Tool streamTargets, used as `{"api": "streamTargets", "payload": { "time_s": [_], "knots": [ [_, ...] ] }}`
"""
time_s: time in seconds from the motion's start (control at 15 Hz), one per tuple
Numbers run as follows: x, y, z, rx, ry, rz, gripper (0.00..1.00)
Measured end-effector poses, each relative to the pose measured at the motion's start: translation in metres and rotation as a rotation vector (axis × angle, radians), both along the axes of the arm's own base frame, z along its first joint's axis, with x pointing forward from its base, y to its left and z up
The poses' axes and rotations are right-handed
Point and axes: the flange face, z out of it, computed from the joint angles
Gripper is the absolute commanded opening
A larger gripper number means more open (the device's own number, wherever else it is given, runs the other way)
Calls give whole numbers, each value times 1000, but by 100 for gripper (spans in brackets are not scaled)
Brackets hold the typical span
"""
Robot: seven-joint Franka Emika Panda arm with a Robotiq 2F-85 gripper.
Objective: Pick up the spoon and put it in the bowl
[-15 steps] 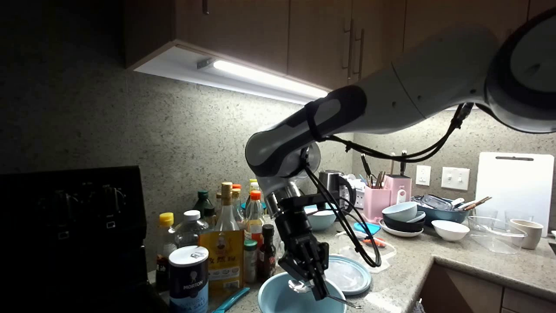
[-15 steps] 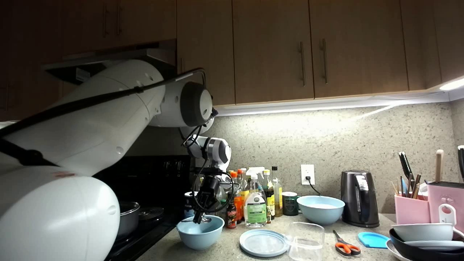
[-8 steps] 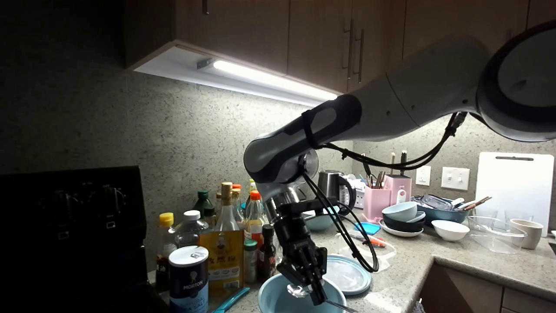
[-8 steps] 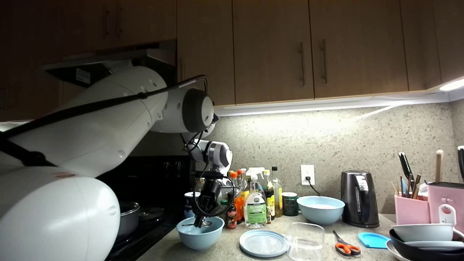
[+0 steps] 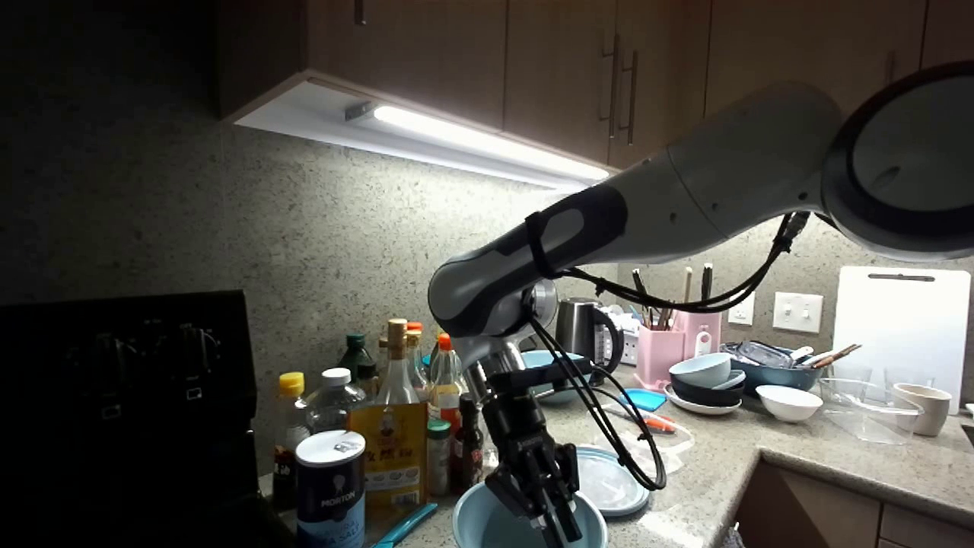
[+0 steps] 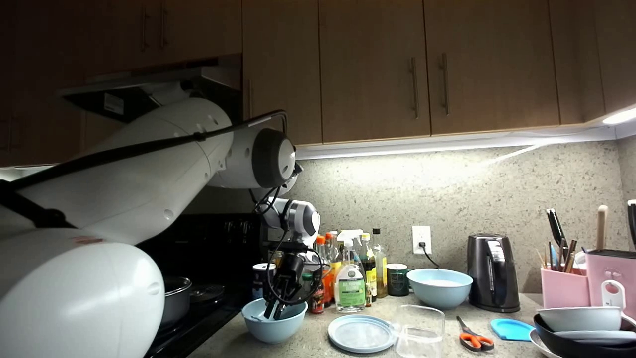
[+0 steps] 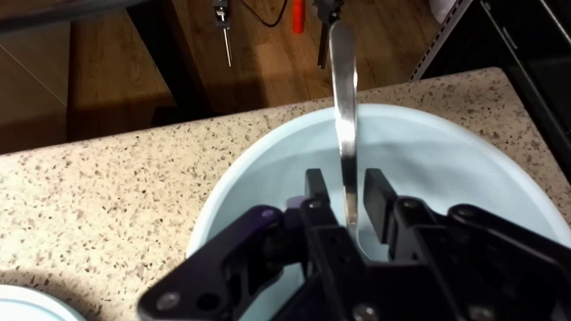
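Observation:
My gripper point(image 7: 343, 183) reaches down into the pale blue bowl point(image 7: 395, 111) with its jaws parted. Between them the metal spoon point(image 7: 344, 98) shows a gap on either side, so neither finger appears to touch it. In the wrist view the handle crosses the far rim, while most of the scoop end is hidden under the gripper; whether the handle touches the rim I cannot tell. An exterior view has the gripper point(image 6: 273, 314) below rim level inside the bowl point(image 6: 272, 332). From another angle the bowl point(image 5: 479, 525) is cut by the frame's lower edge.
A pale blue lid or plate point(image 6: 362, 333) and a clear container point(image 6: 420, 338) stand beside the bowl. Behind are a spray bottle point(image 6: 351, 288), several bottles and a salt can point(image 5: 330, 487). The stove point(image 6: 198, 308) borders the counter, whose edge point(image 7: 178, 129) runs close to the bowl.
The gripper has sunk lower into the bowl. Its jaws, earlier closed on the spoon, have parted and let it go; the spoon has gone down with it.

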Motion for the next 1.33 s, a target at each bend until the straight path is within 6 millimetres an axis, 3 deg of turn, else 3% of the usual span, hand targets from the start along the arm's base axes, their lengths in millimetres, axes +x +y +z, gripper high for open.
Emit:
{"api": "streamTargets", "payload": {
  "time_s": [0.33, 0.4, 0.67, 1.0, 1.33],
  "knots": [
    [1, 0, 1, 3, -2, -2, 92],
    [1, 1, 2, 5, -3, -3, 72],
    [1, 1, 2, 5, -4, -3, 98],
    [6, 1, 2, 21, -35, -15, 100],
    [24, -9, 13, 122, -198, -120, 100]
  ]
}}
